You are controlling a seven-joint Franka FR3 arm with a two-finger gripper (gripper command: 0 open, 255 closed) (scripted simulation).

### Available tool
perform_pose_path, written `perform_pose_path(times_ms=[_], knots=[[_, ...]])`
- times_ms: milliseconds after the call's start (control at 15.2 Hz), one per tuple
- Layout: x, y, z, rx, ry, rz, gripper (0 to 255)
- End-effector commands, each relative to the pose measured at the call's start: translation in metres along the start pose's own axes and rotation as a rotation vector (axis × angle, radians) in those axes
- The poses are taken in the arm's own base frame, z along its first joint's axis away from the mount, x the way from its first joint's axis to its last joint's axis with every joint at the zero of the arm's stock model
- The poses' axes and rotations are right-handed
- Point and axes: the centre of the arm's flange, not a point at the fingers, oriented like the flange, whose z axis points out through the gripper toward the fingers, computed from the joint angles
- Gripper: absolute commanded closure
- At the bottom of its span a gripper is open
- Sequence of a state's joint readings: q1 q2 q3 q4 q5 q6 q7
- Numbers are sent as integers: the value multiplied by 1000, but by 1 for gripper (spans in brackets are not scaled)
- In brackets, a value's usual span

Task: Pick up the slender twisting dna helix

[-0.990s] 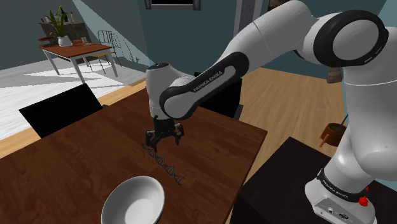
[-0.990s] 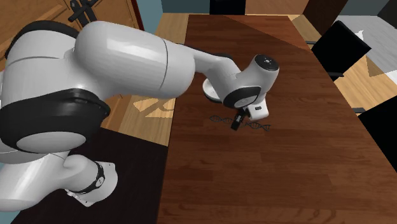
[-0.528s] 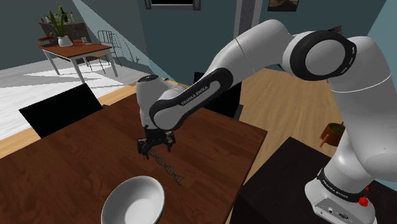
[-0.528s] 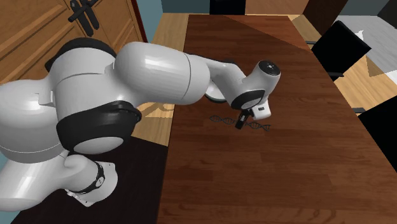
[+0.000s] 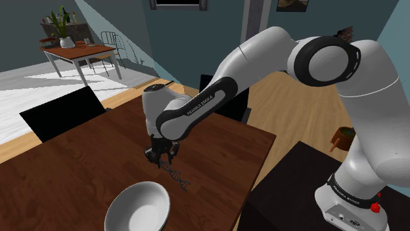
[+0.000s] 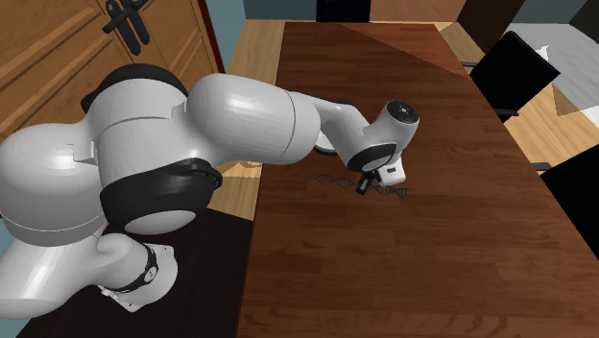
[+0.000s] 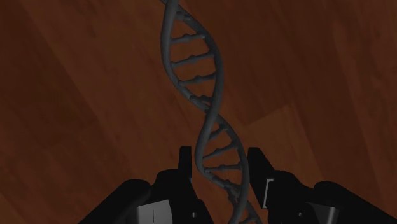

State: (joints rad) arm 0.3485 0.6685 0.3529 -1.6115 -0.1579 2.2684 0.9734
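Down low goes the gripper (image 5: 159,157), lower middle of the shoulder view, the arm (image 5: 217,92) bent steeply over the table (image 5: 72,164). The helix (image 5: 179,177) lies flat on the dark wood and runs down to the right of the white bowl (image 5: 138,207) at the bottom edge. In the wrist view the fingers (image 7: 185,162) are spread, one on either side of the helix, with no clear contact. They sit across its narrow width, which makes sense: something this thin and flat offers only its sides to pinch. A gentle squeeze looks like the next call.
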Motion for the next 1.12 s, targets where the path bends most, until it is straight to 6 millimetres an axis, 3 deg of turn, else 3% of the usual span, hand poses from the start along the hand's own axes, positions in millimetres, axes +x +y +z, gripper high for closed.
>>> perform_pose_path(times_ms=[0, 396, 1056], knots=[[0, 0, 1, -1, -1, 0, 255], [0, 0, 0, -1, -1, 0, 255], [-3, -4, -52, -1, -1, 0, 255]])
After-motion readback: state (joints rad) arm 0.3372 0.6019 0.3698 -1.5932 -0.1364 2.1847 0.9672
